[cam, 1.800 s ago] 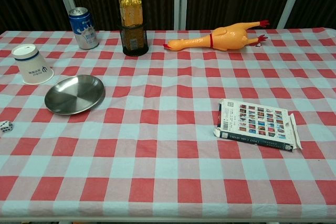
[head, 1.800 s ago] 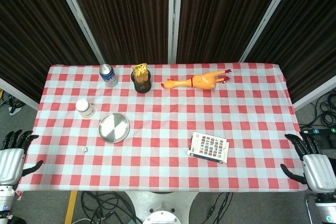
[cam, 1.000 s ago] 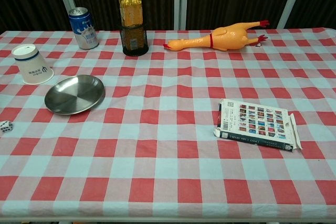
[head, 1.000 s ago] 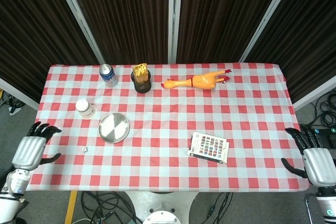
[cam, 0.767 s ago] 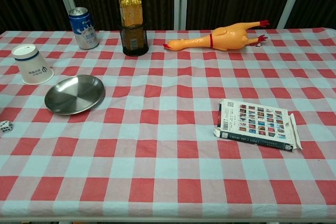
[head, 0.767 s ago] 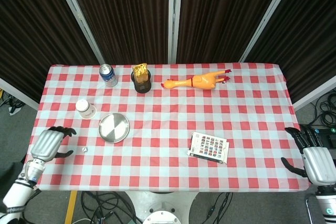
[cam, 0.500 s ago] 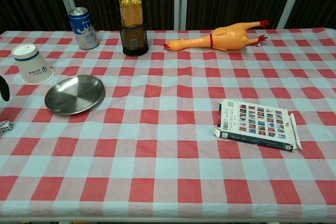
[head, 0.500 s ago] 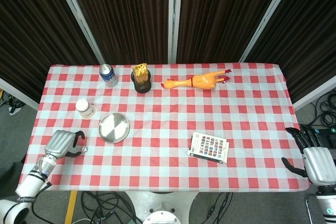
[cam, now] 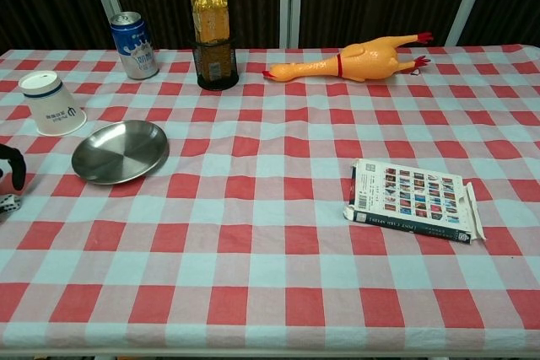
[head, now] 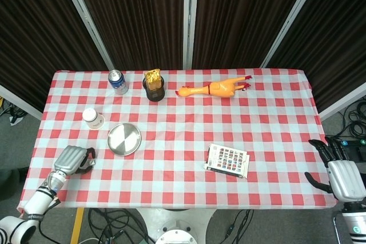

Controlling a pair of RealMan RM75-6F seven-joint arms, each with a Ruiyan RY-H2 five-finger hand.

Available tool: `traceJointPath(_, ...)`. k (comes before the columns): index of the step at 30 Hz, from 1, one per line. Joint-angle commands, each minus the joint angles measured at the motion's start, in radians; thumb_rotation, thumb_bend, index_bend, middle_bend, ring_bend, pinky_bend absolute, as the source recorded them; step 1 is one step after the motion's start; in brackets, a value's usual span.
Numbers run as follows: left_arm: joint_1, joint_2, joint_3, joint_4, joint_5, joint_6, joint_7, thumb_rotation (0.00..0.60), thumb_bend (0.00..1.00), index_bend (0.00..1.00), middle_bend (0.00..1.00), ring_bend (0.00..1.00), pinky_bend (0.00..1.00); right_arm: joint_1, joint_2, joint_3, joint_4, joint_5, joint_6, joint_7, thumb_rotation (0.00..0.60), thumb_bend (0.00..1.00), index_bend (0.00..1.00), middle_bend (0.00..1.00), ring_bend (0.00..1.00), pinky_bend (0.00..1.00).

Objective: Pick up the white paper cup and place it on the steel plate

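The checkered surface (head: 274,124) carries a steel plate (head: 124,139) with the white paper cup (head: 92,118) standing upside down just beside it, apart from it, toward the far left. The left hand (head: 73,159) hovers over the near-left area, fingers (head: 89,154) curled downward, closing on the small white die. The right hand (head: 341,176) sits off the right edge, fingers spread and empty.

Left hand: silver five-finger left hand (head: 73,159) with dark fingers lies over the near left part of the table, fingers curled in, closing on the small white die.
Left arm: reaches in from the lower left corner.
Right hand: silver five-finger right hand (head: 338,176) hangs off the right table edge, dark fingers spread apart, empty.
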Motion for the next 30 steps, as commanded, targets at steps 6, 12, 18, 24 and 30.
traceJointPath(6, -0.01, -0.008, 0.008, 0.011, -0.009, -0.013, 0.005, 0.6, 0.3, 0.47, 0.77, 0.74, 0.82, -0.006, 0.002, -0.002, -0.001, 0.002, 0.007, 0.0, 0.6, 0.16, 0.12, 0.15, 0.0, 0.03)
traceJointPath(12, -0.019, -0.007, 0.013, 0.003, -0.015, -0.03, -0.017, 0.6, 0.33, 0.47, 0.77, 0.75, 0.82, -0.007, 0.0, -0.004, 0.003, 0.002, 0.005, 0.005, 0.6, 0.16, 0.12, 0.16, 0.0, 0.03)
traceJointPath(18, -0.024, -0.017, 0.012, 0.014, -0.016, -0.025, -0.038, 0.6, 0.38, 0.54, 0.79, 0.76, 0.82, -0.008, 0.0, -0.003, 0.004, 0.004, 0.006, 0.006, 0.6, 0.16, 0.13, 0.16, 0.0, 0.03)
traceJointPath(24, -0.039, -0.002, -0.002, -0.007, -0.011, -0.007, -0.046, 0.6, 0.38, 0.55, 0.79, 0.76, 0.82, -0.01, 0.001, -0.004, 0.005, 0.003, 0.009, 0.008, 0.6, 0.16, 0.12, 0.16, 0.0, 0.03)
traceJointPath(30, -0.089, -0.008, -0.05, -0.041, -0.017, -0.007, -0.009, 0.6, 0.38, 0.55, 0.79, 0.76, 0.82, -0.009, -0.001, -0.004, 0.009, 0.003, 0.007, 0.014, 0.6, 0.16, 0.12, 0.16, 0.0, 0.03)
